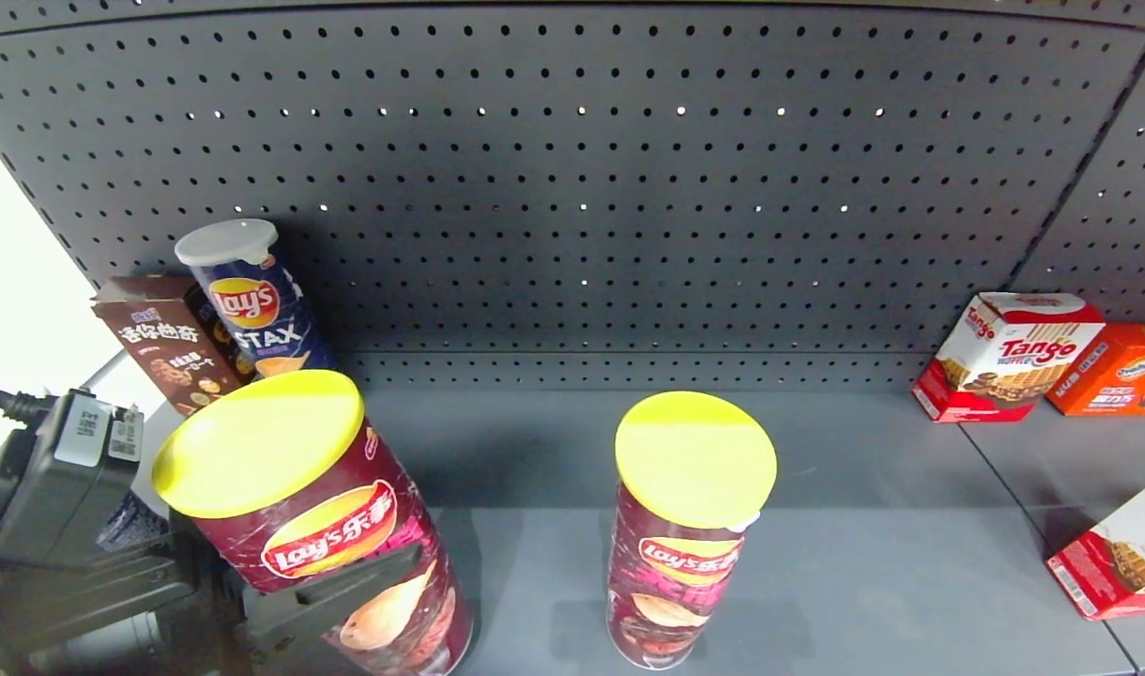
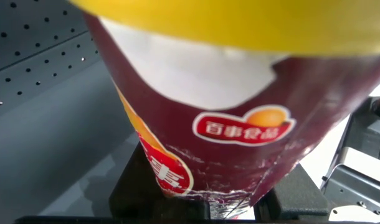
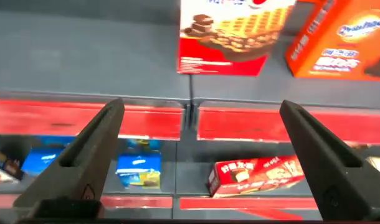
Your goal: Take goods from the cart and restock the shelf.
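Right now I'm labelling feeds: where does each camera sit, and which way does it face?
Head: up top, facing forward and down at the shelf; left fingers clamp a chip can.
Left wrist: on that wrist, close against the same can, between its fingers.
Right wrist: facing the shelf front past the open right fingers, wafer box ahead.
Shared: head and right wrist both show the wafer box.

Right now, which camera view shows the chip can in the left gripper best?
Head view: the held can shows lid to near base, left gripper clamped on it. Left wrist view gives a close stretch of its side; right wrist view faces wafer boxes.
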### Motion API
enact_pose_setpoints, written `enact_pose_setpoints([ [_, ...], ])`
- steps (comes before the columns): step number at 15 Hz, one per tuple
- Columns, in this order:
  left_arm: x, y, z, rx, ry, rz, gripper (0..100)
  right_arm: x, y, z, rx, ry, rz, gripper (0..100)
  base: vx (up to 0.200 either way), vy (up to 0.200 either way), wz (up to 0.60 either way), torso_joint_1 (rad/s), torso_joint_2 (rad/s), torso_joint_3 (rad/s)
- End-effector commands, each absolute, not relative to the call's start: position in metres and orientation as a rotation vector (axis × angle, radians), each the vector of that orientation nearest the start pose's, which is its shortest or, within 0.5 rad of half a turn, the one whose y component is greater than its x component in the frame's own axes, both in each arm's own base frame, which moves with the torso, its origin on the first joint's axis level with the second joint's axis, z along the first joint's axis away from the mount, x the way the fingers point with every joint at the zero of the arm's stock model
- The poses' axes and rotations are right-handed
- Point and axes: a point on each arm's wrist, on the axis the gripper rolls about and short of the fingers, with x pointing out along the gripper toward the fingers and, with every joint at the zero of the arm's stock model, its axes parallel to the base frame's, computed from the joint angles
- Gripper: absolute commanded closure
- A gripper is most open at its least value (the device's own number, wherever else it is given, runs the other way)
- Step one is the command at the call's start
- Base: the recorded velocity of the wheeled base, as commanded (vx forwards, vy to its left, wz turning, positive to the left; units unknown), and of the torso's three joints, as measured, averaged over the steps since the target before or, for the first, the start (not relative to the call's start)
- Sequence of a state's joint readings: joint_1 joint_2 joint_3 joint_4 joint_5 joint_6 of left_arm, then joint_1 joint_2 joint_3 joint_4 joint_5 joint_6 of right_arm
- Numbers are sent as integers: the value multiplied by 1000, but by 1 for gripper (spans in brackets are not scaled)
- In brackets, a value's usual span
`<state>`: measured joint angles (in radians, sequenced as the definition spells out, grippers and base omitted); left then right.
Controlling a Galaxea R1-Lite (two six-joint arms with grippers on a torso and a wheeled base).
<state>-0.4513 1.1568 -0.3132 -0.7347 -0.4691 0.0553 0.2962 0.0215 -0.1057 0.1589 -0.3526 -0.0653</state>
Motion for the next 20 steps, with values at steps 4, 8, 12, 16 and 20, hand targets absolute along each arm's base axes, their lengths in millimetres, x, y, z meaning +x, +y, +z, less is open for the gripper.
enact_pose_setpoints([
  [4,133,-75,186,49,79,-921,100,-22,-11,90,-91,158,-221,0,0,0,0,0,0,0],
  [8,134,-75,188,47,75,-914,100,-15,-7,84,-22,59,-89,0,0,0,0,0,0,0],
  [12,134,-75,189,46,69,-916,100,-15,-1,78,-25,96,194,0,0,0,0,0,0,0],
  [16,137,-76,195,46,50,-912,100,-15,-1,78,-14,99,183,0,0,0,0,0,0,0],
  [20,142,-79,200,39,45,-918,100,-22,1,76,-4,9,54,0,0,0,0,0,0,0],
])
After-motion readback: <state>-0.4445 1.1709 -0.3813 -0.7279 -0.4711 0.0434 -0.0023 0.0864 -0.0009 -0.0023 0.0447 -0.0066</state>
